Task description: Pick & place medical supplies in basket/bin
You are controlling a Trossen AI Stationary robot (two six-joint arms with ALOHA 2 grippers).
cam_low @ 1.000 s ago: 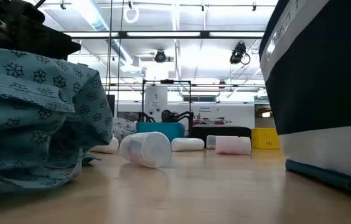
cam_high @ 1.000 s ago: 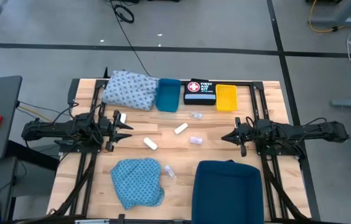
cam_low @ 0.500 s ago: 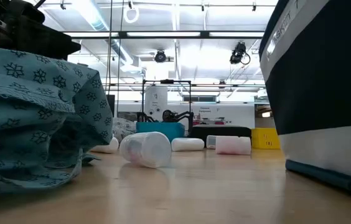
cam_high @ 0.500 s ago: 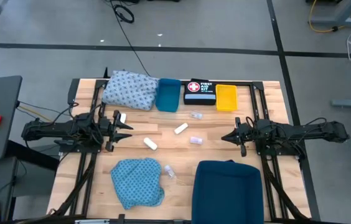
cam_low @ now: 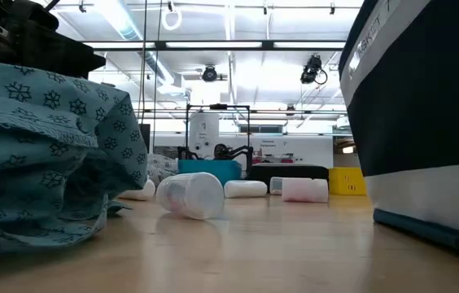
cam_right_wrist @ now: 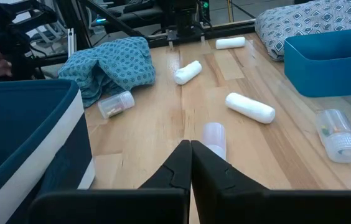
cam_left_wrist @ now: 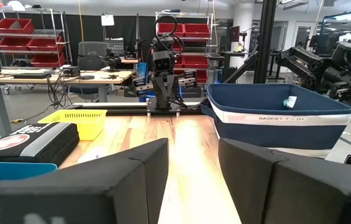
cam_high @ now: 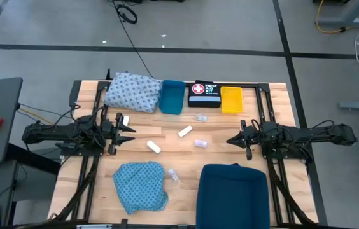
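Bright, even overhead lighting; soft shadows, blurred foreground in low view.

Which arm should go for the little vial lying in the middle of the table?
Right, probably. The right gripper points at the vial lying just ahead of its shut jaws, with bare table between. The left gripper sits farther off, with a white roll nearer it.

Along the far edge of the wooden table point(cam_high: 218, 130) sits a black first-aid box point(cam_high: 204, 94) with its red-and-white cross — flanked by a blue bin point(cam_high: 172, 97) and a yellow tray point(cam_high: 231, 100). Beyond the table, grey floor point(cam_high: 205, 32) — and red-binned shelves point(cam_left_wrist: 20, 43).
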